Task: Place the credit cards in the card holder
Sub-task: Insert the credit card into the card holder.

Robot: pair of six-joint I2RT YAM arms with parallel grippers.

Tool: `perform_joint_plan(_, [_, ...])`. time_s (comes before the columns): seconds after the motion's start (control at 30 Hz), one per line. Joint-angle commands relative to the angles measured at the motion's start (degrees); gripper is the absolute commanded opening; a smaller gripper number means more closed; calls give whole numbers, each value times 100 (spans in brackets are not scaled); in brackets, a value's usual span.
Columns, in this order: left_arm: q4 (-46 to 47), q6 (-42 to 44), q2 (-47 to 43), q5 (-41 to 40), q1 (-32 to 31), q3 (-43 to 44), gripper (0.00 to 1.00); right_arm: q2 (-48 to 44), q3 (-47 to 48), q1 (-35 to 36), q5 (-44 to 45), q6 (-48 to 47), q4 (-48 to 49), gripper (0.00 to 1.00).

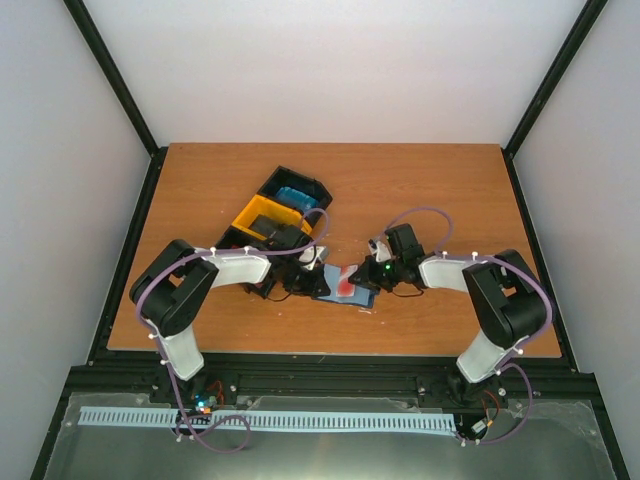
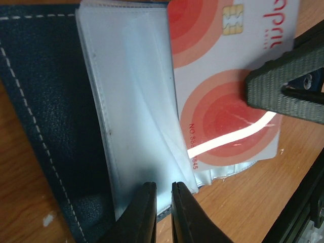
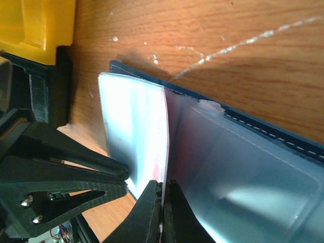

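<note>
You are pinching the credit card (image 2: pixel 223 116) in your right hand (image 3: pixel 163 185), which is closed on the card's edge. In the left wrist view, one of its fingers (image 2: pixel 283 91) is lying across the printed face. Your left hand (image 2: pixel 163 190) is nearly closed at the edge of the clear sleeves (image 2: pixel 126 101) of the card holder (image 2: pixel 45 126), holding nothing. The holder is lying open on the counter (image 3: pixel 202 30), just beside the yellow bin (image 3: pixel 35 25) and between your two arms. The card's long edge is meeting the sleeves, though I cannot tell whether it is entering a pocket yet. You are probably handling a light, stiff, glossy card. It should slide readily, but it may also pivot or slip between the fingers if its leading edge is catching. Taking it near the trailing edge, as you are doing, is leaving the leading edge free to go in. The sleeves look thin, limp and slick, so they are likely buckling rather than resisting. Holding them close to the pocket mouth would give you the best chance of opening it. The navy cover looks soft and light, so it may be dragged across the counter if you are pushing hard.
</note>
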Motion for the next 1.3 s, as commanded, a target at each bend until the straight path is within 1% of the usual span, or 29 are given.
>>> perform_joint_plan(0.0, [-231,-16,130,-228,-21,-124,12,266,-165,39,-63,-49,131,3])
perform_joint_plan(0.33, [-316,-54,101,-254,-19,-61,13,670,-172,218,-275,277,669,3])
perform_joint_plan(0.4, [-344,-93,5,-236,-19,-30,15,740,-153,261,-295,349,750,3])
perform_joint_plan(0.5, [-396,-188,-200,-226,-22,55,21,854,-132,302,-276,413,835,3])
perform_joint_plan(0.6, [-491,-405,-429,-451,-22,156,24,960,-108,307,-285,443,877,3])
perform_joint_plan(0.7, [-618,-563,-627,-851,-19,226,27,1008,-106,318,-285,474,921,3])
perform_joint_plan(0.83, [-677,-683,-777,-1166,-22,162,27,1065,-95,339,-300,539,978,3])
perform_joint_plan(0.9, [-679,-646,-686,-1099,-17,129,24,1081,-97,353,-298,557,1013,3])
perform_joint_plan(1.0, [-717,-594,-512,-1005,-22,118,13,1092,-71,384,-303,562,1005,3])
perform_joint_plan(1.07, [-727,-582,-453,-1044,-19,92,8,1092,-62,411,-294,576,1028,3])
perform_joint_plan(1.17, [-751,-578,-380,-1115,-22,75,3,1125,-47,448,-328,597,1086,3])
perform_joint_plan(1.27, [-749,-558,-314,-1088,-22,47,1,1168,-38,487,-374,640,1178,3])
